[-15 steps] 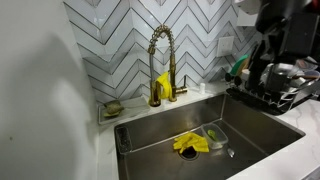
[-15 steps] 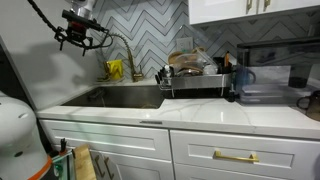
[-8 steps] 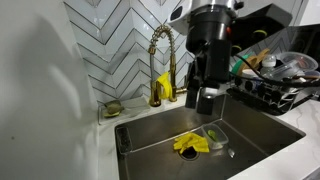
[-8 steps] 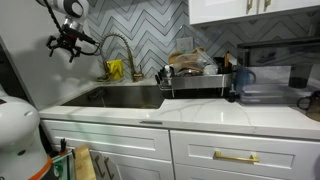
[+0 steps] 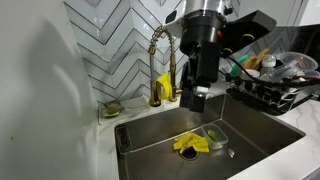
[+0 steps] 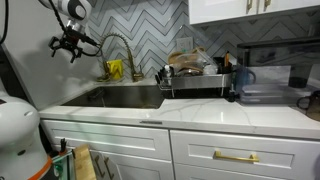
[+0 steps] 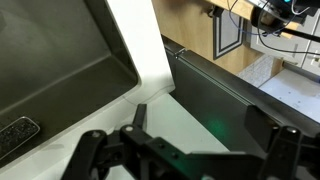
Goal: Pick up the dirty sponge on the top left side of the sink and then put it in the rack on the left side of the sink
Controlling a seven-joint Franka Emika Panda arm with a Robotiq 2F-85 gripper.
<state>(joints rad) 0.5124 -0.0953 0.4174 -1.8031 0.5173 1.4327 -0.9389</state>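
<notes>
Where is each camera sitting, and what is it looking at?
An exterior view: high beside the large stainless-steel sink, looking down into it; the black arm and open gripper show.
An exterior view: out in front of the white cabinets, looking across the white counter; the gripper hangs top left.
Wrist view: on the arm, looking down at the sink's corner; gripper at the bottom.
Shared: both exterior views show the brass-gold spring faucet.

We log: exterior view close above sink, facing backsplash; exterior view farther, counter height, sharing faucet; wrist view down onto sink corner.
</notes>
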